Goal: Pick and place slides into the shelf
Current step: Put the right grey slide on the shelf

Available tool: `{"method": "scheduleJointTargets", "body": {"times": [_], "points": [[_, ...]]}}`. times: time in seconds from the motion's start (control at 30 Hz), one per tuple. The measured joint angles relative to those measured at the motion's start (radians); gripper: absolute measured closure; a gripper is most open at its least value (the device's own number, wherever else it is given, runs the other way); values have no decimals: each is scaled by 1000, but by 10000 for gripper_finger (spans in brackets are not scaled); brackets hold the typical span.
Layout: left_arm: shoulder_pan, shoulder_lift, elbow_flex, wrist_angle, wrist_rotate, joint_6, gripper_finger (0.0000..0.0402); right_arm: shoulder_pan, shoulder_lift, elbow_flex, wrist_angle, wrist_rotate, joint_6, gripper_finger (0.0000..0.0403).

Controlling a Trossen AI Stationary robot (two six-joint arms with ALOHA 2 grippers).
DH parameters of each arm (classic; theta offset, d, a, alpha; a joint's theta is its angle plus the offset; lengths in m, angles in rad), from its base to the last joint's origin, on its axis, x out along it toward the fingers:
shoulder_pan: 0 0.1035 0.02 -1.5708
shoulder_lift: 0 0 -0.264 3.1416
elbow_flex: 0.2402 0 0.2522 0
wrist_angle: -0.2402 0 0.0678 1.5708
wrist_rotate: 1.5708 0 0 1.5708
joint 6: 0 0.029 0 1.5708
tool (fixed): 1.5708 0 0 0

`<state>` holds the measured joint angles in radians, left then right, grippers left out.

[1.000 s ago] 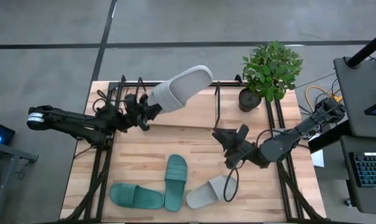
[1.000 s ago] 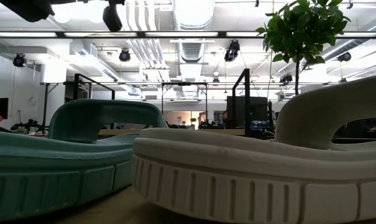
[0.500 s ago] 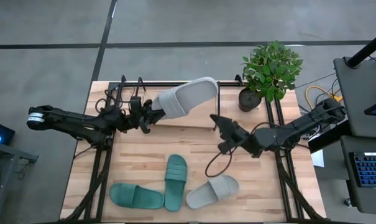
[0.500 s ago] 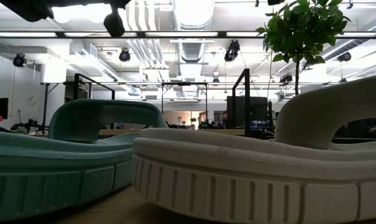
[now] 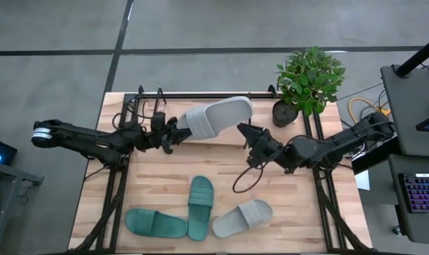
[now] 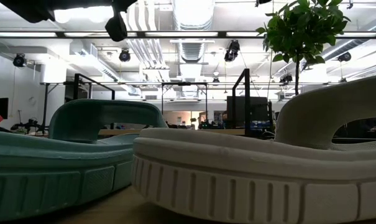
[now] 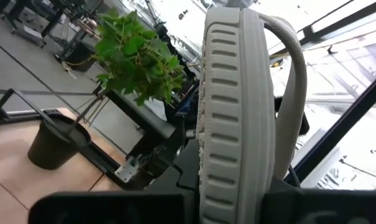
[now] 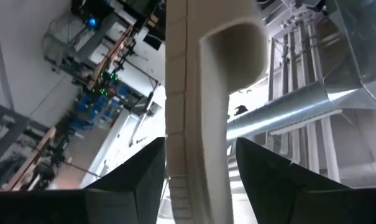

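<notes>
Over the shelf (image 5: 200, 142), a grey slide (image 5: 218, 117) is clamped in the left gripper (image 5: 173, 132); the right gripper (image 5: 247, 136), risen from the counter, straddles its heel with parted jaws — a handover seems underway.

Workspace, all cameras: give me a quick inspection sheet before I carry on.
Surface: wooden table, bare in the middle.
Job's things: one grey slide held in the air over the shelf; two green slides and a second grey slide lie at the near edge.
Clutter: potted plant at the table's far right corner.
Grippers: left gripper shut on the held slide's end; right gripper at its other end, jaws open on either side of it.
Cables: a loop hangs under the right arm.
Surroundings: grey floor; keyboard on the right.
</notes>
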<state>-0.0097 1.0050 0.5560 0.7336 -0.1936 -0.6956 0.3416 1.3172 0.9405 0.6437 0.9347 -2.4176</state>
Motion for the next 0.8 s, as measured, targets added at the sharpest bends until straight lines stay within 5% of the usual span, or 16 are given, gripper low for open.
{"method": "scheduleJointTargets", "body": {"times": [0.2, 0.63, 0.8], "points": [[1, 12, 0, 38, 31, 3, 390, -64, 0, 9, 1, -7, -10, 215], [1, 14, 0, 43, 55, 22, 390, -113, 3, 21, -1, -228, 119, 216], [1, 14, 0, 45, 55, 26, 390, -116, 3, 21, 2, -226, 213, 248]]}}
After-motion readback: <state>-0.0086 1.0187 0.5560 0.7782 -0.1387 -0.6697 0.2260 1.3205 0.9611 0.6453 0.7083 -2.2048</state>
